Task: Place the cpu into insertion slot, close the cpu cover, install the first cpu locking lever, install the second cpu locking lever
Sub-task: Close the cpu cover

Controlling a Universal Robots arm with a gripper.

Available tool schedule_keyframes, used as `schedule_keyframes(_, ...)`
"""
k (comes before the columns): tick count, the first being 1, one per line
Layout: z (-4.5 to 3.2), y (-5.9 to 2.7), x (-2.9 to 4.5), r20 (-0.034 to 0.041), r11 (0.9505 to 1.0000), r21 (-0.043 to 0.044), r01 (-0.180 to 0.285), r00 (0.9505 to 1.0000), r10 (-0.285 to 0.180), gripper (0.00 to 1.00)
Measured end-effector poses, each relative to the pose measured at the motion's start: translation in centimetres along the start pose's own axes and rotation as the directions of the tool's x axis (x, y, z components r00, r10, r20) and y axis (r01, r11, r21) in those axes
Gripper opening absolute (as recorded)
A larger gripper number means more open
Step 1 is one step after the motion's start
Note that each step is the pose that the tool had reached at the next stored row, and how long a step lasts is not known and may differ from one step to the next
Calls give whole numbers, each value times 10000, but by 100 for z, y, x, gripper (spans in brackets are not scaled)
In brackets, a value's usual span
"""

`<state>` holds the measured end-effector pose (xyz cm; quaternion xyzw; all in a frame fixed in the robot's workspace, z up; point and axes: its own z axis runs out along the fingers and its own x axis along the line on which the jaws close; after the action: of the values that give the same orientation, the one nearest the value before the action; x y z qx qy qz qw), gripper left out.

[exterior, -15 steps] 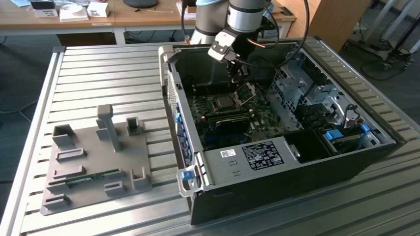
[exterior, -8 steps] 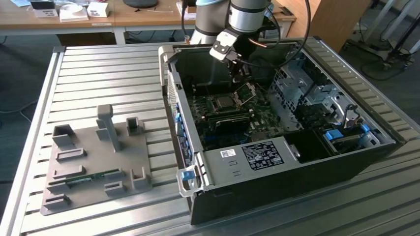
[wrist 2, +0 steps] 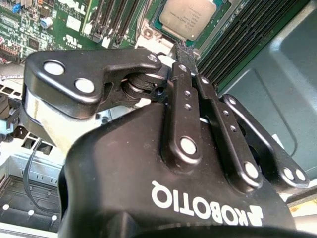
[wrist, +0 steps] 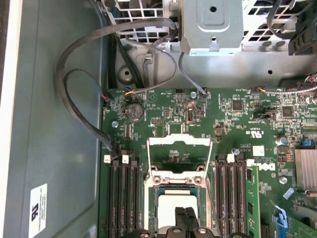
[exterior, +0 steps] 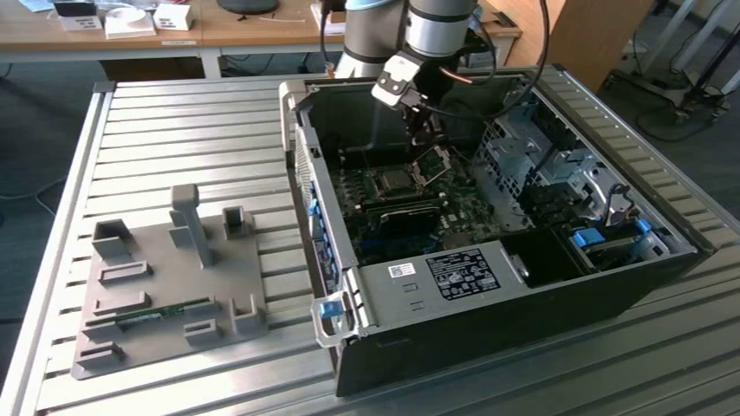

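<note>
The cpu lies flat in the insertion slot on the green board, its silver top showing in both wrist views. The cpu cover stands open, swung up from its hinge beside the slot; in the exterior view the cpu cover leans upright to the right of the slot. My gripper hovers just above the cpu's edge with its two black fingers pressed together and nothing between them. In the exterior view the gripper reaches down into the open computer case beside the raised cover.
Black memory slots flank the socket on both sides. Grey cables loop along the case wall. A metal drive cage fills the case on the exterior view's right. A grey fixture plate holding a memory stick lies outside the case.
</note>
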<state>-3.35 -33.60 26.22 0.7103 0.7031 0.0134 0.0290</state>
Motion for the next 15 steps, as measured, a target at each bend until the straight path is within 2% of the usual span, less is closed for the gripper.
schedule_keyframes(15,15,243,41,12,10000,0,1,10000,-1,10)
